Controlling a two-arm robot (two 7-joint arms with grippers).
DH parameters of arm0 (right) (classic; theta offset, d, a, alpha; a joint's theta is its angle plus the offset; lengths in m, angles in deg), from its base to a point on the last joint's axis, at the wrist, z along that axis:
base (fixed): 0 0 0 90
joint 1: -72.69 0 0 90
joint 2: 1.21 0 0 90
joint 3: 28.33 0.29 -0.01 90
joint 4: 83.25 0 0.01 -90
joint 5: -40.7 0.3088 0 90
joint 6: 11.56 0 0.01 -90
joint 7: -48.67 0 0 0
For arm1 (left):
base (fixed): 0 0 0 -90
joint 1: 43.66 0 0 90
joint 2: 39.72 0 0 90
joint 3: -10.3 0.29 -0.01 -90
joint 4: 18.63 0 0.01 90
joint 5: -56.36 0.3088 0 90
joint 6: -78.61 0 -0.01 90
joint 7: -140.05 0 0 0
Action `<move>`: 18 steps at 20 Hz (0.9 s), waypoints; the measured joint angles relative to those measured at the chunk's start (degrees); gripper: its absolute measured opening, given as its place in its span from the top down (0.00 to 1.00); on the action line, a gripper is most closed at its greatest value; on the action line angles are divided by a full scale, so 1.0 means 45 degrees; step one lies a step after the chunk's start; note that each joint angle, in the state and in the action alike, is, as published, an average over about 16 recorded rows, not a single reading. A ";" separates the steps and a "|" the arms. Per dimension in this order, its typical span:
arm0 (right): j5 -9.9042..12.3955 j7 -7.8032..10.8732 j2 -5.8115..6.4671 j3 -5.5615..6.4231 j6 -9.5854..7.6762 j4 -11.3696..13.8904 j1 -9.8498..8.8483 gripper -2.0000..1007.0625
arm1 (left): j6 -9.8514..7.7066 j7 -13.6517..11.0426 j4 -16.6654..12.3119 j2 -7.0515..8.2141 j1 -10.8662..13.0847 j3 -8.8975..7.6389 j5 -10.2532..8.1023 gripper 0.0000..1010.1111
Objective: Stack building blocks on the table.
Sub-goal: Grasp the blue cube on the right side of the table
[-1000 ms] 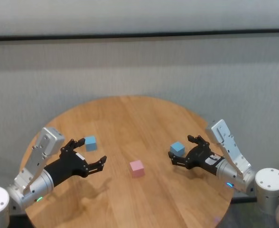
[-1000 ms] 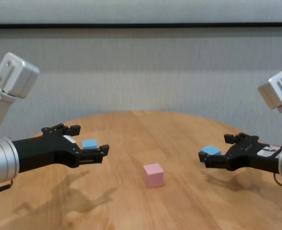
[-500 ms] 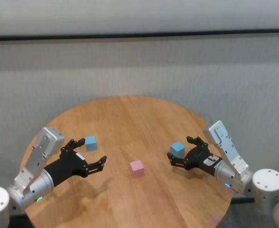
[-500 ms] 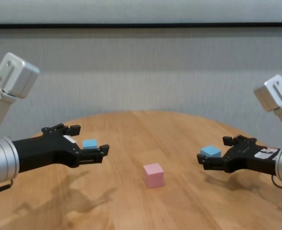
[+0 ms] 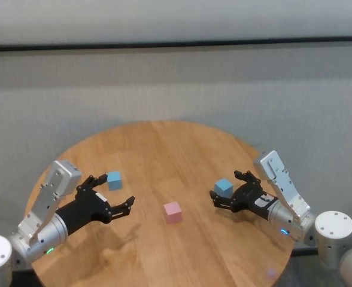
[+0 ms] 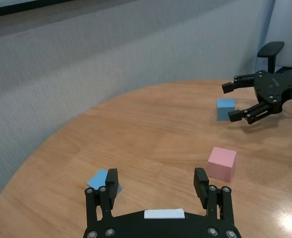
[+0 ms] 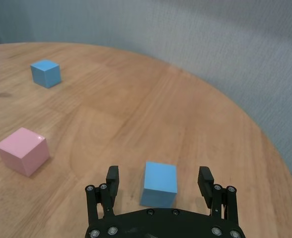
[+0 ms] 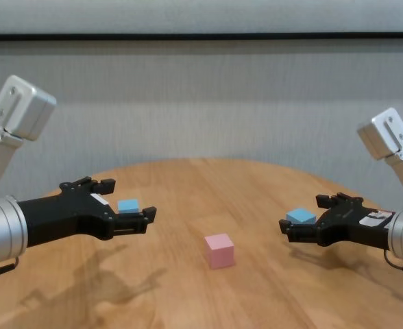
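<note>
Three building blocks lie apart on the round wooden table (image 5: pixel 164 143). A pale pink block (image 5: pixel 172 211) sits near the middle. One light blue block (image 5: pixel 114 179) is on the left, just beside one finger of my open left gripper (image 5: pixel 112 189), which hovers low with nothing between its fingers. The wrist view shows that block (image 6: pixel 104 179) partly behind a fingertip. The other light blue block (image 7: pixel 159 184) on the right rests on the table between the fingers of my open right gripper (image 7: pixel 158 172), with a gap on each side.
Behind the table runs a grey wall (image 5: pixel 176 84). The table's curved edge (image 7: pixel 265 144) lies close beyond the right block. Bare wood stretches between the pink block and either blue one.
My right gripper has crept a little toward the table's middle, bringing its fingers further around the right blue block. The left arm and all the blocks have stayed put.
</note>
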 joint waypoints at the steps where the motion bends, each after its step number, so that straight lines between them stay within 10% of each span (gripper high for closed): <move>1: -0.0027 -0.0004 -0.0031 0.0017 0.0021 -0.0068 0.0028 0.01 | 0.0000 0.0000 0.0000 0.0000 0.0000 0.0000 0.0000 0.01; 18: -0.0404 -0.0081 -0.0314 0.0272 0.0192 -0.0805 0.0302 0.01 | 0.0000 0.0000 0.0000 0.0000 0.0000 0.0000 0.0000 0.01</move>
